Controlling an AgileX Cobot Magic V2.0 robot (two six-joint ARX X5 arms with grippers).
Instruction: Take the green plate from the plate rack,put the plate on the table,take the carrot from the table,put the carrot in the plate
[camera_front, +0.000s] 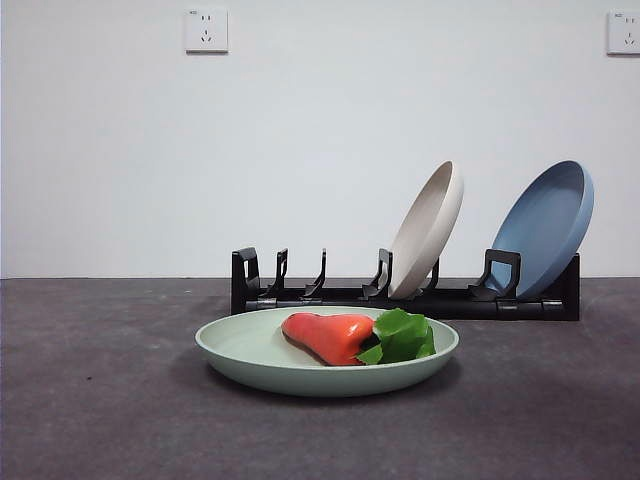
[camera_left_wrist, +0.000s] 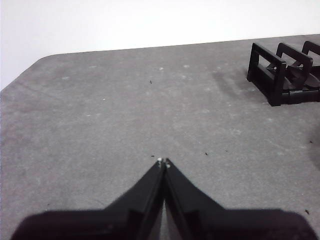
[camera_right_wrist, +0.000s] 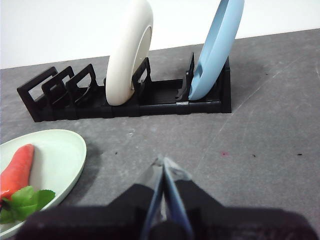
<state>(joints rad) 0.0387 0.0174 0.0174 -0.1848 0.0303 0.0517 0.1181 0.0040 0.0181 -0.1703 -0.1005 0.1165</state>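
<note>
Carrot lies in green plate on table w/ both jaws together, left gripper & right gripper holding nothing, so we judge task done & just keep clear of plate rack.

Bare lab bench: grey table, white wall, sockets.

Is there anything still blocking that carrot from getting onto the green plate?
Nothing visible does. The carrot already lies in the green plate on the table, in front of the plate rack.
</note>
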